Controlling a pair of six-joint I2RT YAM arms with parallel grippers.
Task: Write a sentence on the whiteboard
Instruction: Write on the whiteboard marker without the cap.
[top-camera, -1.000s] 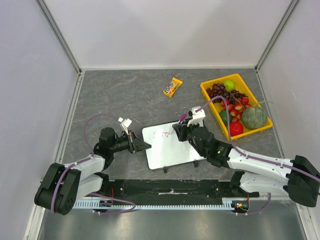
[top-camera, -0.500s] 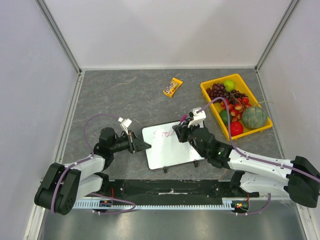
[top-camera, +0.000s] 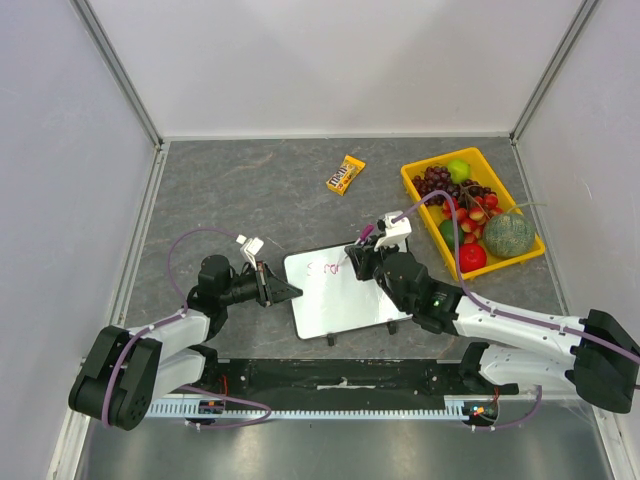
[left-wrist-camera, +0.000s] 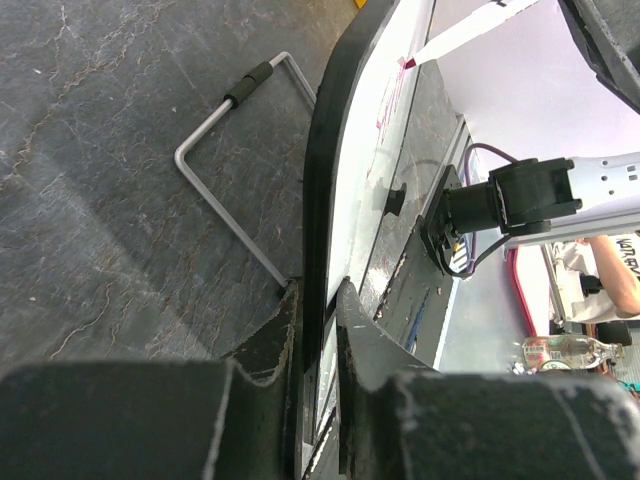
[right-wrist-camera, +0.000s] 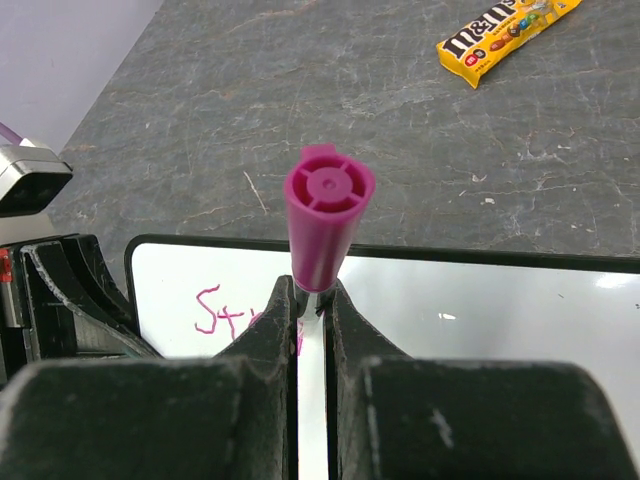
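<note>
Yellow tray (top-camera: 440, 157) near whiteboard (top-camera: 335, 305) holds grapes (top-camera: 433, 180), melon (top-camera: 510, 236).

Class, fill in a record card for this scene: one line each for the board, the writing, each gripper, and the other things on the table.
Board: small white rectangular whiteboard with a thin black rim, propped at a slant on the grey table.
Writing: a few pink handwritten letters near its far left corner.
Left gripper: shut on the whiteboard's left edge.
Right gripper: shut on a pink plastic marker, above the board.
Elsewhere: yellow candy packet; yellow plastic tray holding fruit.
</note>
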